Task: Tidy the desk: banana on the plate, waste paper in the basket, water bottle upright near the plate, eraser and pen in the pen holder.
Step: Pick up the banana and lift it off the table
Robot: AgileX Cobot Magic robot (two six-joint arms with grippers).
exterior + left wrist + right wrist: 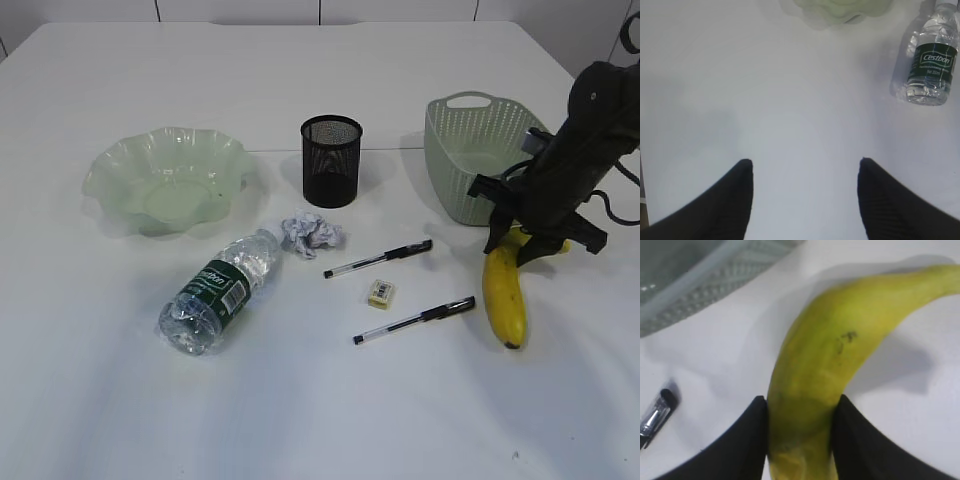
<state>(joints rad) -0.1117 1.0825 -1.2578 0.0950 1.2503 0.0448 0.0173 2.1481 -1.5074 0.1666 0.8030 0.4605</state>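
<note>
Banana, yellow, curved, ripe [503, 296], lies on white table [320, 420] at approx 6 o'clock of pale green woven plastic basket [470, 160], stem end toward it; right gripper [799, 410] has both black fingers pressed against banana's flanks near stem end, i.e. clamped on it; left gripper [805, 167] stands wide, nothing between. Judged: light, soft-skinned, bruises if squeezed hard; curved, so may swing in grip; a hold nearer mid-body would balance better. Pale green scalloped plate [168, 180] well apart, at 9 o'clock.
</note>
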